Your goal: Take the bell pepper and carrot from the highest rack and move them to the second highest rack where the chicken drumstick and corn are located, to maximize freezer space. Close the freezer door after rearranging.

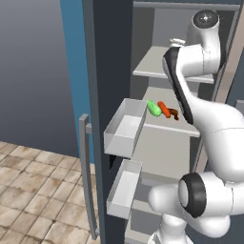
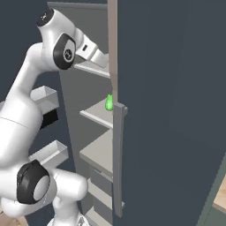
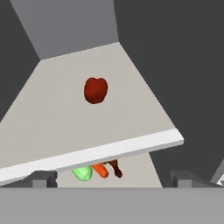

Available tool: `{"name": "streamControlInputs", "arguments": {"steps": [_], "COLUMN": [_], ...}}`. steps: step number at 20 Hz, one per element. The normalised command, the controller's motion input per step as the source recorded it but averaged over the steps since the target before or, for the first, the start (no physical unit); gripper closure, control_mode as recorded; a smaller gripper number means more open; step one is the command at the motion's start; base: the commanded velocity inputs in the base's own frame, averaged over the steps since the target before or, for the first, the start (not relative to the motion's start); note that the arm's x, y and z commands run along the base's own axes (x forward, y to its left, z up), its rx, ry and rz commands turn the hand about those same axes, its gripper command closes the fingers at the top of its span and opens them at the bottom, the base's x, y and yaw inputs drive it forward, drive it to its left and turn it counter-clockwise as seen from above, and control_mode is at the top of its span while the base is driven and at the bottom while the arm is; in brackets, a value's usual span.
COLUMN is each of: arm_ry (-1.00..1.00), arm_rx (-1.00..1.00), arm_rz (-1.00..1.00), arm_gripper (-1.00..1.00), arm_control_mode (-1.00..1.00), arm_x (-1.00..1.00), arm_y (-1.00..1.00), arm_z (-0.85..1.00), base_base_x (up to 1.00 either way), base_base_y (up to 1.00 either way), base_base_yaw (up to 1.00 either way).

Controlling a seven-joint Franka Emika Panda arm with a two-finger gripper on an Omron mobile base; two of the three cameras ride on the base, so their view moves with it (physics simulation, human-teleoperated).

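Observation:
A red bell pepper (image 3: pixel 95 90) lies alone on the highest rack (image 3: pixel 52 131), ahead of and apart from my gripper (image 3: pixel 113 178), whose jaws stand wide open with nothing between them. On the second highest rack (image 1: pixel 164 128) the orange carrot (image 1: pixel 163 108) lies between the green corn (image 1: pixel 153 108) and the brown chicken drumstick (image 1: pixel 173 114). All three also peek out under the upper rack's front edge: carrot (image 3: pixel 100 170), corn (image 3: pixel 82 173), drumstick (image 3: pixel 116 168). My arm reaches in at the top rack's height. The freezer door (image 1: pixel 97 95) stands open to the left.
Two grey door bins (image 1: pixel 125 128) (image 1: pixel 123 188) hang on the open door, close to the rack fronts. A long vertical handle (image 1: pixel 85 167) runs down the door's edge. On the right, a dark panel (image 2: pixel 172 110) with its own handle (image 2: pixel 118 159) hides the right part of the racks.

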Motion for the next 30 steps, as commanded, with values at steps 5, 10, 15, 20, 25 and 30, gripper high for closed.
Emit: {"name": "streamControlInputs", "arguments": {"steps": [5,10,15,20,25,30], "arm_ry": [0.0,0.0,0.02,0.06,0.17,0.09], "arm_rx": [-0.21,-0.09,0.0,0.0,0.0,0.0], "arm_rz": [-0.01,0.0,0.0,0.0,0.0,0.0], "arm_gripper": [-1.0,-1.0,-1.0,-1.0,-1.0,-1.0], "arm_control_mode": [-1.0,-1.0,-1.0,-1.0,-1.0,-1.0], "arm_x": [0.37,0.31,0.29,0.3,0.3,0.37], "arm_y": [-0.02,-0.08,-0.22,-0.35,-0.32,-0.25], "arm_z": [-0.16,-0.17,-0.1,-0.02,-0.03,-0.1], "base_base_x": [0.0,0.0,0.0,0.0,0.0,0.0], "base_base_y": [0.0,0.0,0.0,0.0,0.0,0.0], "base_base_yaw": [0.0,0.0,0.0,0.0,0.0,0.0]}}
